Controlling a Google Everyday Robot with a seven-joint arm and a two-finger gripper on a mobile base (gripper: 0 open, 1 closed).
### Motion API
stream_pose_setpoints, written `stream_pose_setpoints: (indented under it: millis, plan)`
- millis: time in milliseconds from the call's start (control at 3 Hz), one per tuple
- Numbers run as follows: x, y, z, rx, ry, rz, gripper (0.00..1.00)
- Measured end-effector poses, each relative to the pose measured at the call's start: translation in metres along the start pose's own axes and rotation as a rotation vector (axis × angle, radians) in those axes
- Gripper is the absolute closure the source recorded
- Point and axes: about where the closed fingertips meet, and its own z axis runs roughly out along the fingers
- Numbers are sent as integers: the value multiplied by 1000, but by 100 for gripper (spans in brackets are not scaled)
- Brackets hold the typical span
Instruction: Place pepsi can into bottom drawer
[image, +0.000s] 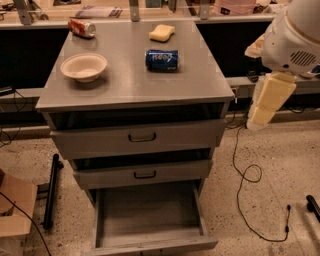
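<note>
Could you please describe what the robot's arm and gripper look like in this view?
The arm, at the right edge, is a rounded white shell with a patch of small dark vent holes. Below it, to the right of the cabinet, hangs the gripper: pale cream-yellow, blocky, built of stacked segments. No cables or markings show on either.
</note>
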Motion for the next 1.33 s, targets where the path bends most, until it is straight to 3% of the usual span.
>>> stream_pose_setpoints:
  millis: [667,1000,1333]
  plan:
    - [-37,-74,32,13,-111,-95,0]
    - [-37,-74,32,13,-111,-95,0]
    - [-41,-79,51,9,-138,-60,0]
